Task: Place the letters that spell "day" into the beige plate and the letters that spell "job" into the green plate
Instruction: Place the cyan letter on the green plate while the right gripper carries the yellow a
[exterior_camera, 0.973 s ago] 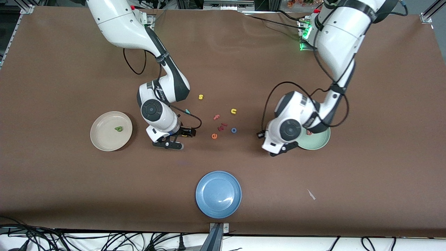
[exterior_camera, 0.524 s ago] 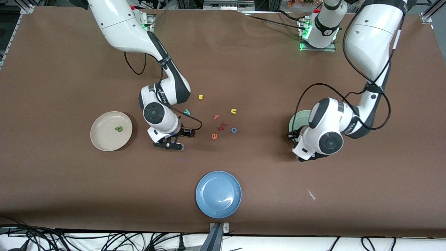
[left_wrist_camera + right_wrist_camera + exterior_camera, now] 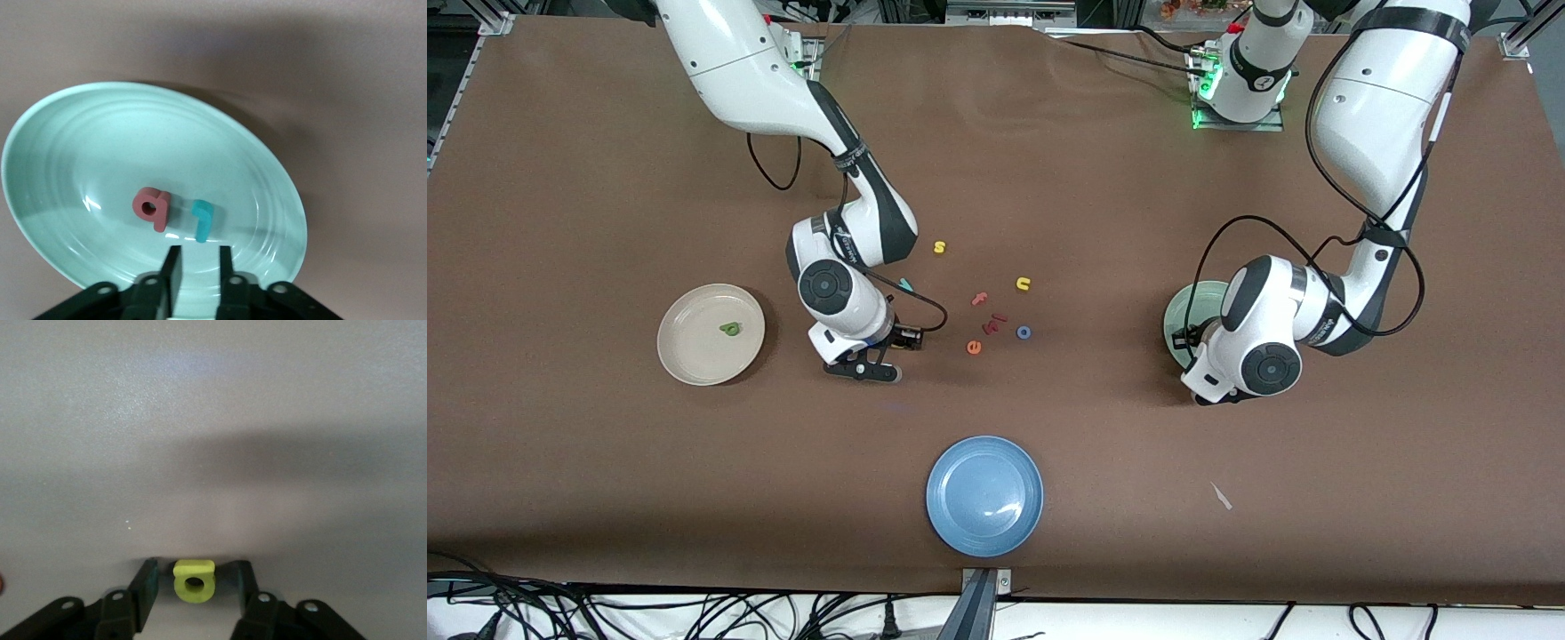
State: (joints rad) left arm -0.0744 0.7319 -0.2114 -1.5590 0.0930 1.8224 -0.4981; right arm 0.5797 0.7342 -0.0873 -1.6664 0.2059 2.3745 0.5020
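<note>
- R gripper (image 3: 195,565) low over bare table, betw. beige plate (image 3: 694,360) and the loose letters; fingers apart, one each side of yellow a (image 3: 194,581), small gap both sides, no contact seen.
- Yellow a flat on table, hidden under R wrist in front view.
- Beige plate toward R arm's end of table; dark green d (image 3: 730,329) in it, off-centre.
- Teal y (image 3: 905,285) on table, just beside R arm's cable, partly covered by it.
- L gripper (image 3: 200,257) over green plate (image 3: 100,147), near its rim; fingers slightly apart, nothing betw. them.
- Green plate toward L arm's end of table; mostly covered by L wrist in front view. Salmon b (image 3: 152,208) and teal j (image 3: 202,219) in it, side by side, just apart.
- Blue o (image 3: 1024,332) on table at cluster's edge toward L arm, nothing on top.
- Near it: orange e (image 3: 974,347), reddish f (image 3: 979,299), small red piece (image 3: 995,318) (letter unclear), yellow n (image 3: 1023,284), yellow s (image 3: 939,247).
- Blue plate (image 3: 984,524) at table edge nearest front cam; white scrap (image 3: 1221,496) near same edge, toward L arm's end.
</note>
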